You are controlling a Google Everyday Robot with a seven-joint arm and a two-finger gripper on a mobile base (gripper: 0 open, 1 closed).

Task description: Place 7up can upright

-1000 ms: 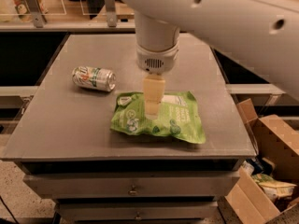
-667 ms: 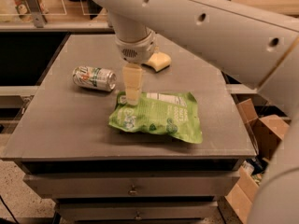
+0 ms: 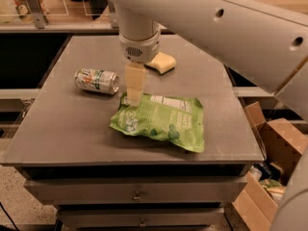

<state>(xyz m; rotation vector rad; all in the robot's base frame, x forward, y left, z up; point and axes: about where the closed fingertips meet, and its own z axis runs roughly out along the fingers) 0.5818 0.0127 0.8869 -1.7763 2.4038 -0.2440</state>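
Observation:
The 7up can lies on its side on the grey table top, at the left, its silver top end pointing right. It is silver-white with green and orange-red marks. My gripper hangs from the white arm over the table's middle, just right of the can and apart from it. Its cream fingers point down, their tips over the upper left edge of the green bag. It holds nothing that I can see.
A green snack bag lies flat in the middle of the table. A pale yellow sponge sits behind the arm. Cardboard boxes stand on the floor at the right. Drawers are below the table front.
The arm has swung left across the table, from over the bag's middle to the bag's left edge, closer to the can. The can has not moved, but the bag has shifted slightly.

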